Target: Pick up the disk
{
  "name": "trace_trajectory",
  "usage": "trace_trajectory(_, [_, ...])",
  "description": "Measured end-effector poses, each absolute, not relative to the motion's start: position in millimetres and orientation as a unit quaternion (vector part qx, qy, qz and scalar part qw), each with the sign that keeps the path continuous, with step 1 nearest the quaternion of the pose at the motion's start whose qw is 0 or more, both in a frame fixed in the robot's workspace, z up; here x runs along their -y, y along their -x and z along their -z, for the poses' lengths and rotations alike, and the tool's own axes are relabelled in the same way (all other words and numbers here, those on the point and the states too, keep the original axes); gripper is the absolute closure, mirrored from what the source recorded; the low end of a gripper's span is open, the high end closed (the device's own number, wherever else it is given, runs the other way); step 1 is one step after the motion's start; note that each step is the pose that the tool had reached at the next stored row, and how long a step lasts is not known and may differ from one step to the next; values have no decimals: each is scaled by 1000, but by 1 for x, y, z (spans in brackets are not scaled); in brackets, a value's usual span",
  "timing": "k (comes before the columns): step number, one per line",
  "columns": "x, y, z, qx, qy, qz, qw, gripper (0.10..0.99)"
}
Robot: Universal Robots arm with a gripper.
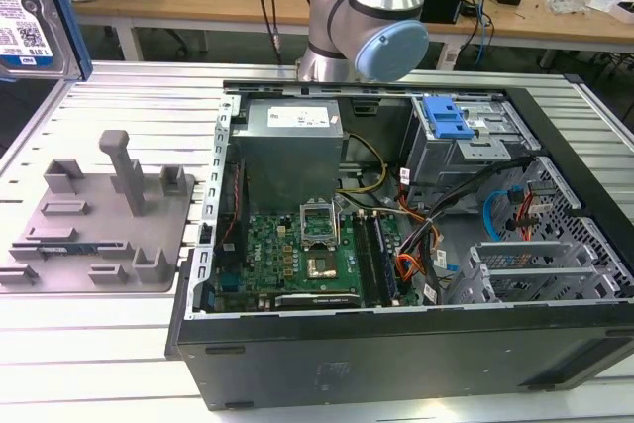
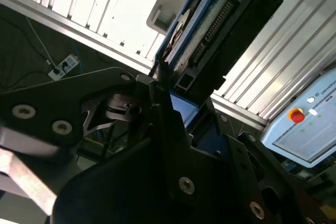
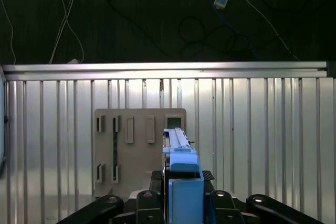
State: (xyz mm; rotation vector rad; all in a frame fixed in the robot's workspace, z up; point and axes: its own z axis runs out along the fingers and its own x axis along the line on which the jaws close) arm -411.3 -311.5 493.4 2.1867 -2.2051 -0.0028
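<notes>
In the exterior view I see the flat silver metal hard drive with its blue-and-white label and blue plastic bracket (image 1: pixel 30 17) held up at the exterior view's upper left corner, well above the ribbed aluminium table (image 1: pixel 99 344). Below it on the table sits the grey plastic fixture with upright posts (image 1: pixel 104 215), and to the exterior view's right of that lies the open black computer case (image 1: pixel 396 245), with the silver and blue robot arm (image 1: pixel 367 17) rising behind it.

In the second wrist view my black gripper (image 2: pixel 176 95) pinches the disk (image 2: pixel 210 30) edge-on, its dark connector side and blue bracket running away from the fingers (image 2: pixel 160 103).

In the first wrist view I look straight down: the disk (image 3: pixel 181 161) stands on edge between the gripper's fingers (image 3: pixel 157 182), hanging over the grey fixture (image 3: pixel 134 145) on the table (image 3: pixel 262 140)
</notes>
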Motion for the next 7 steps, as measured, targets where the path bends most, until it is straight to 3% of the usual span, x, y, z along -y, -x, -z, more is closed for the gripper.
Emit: trace_trajectory(7, [312,411,-494,710,-704,1,18,722])
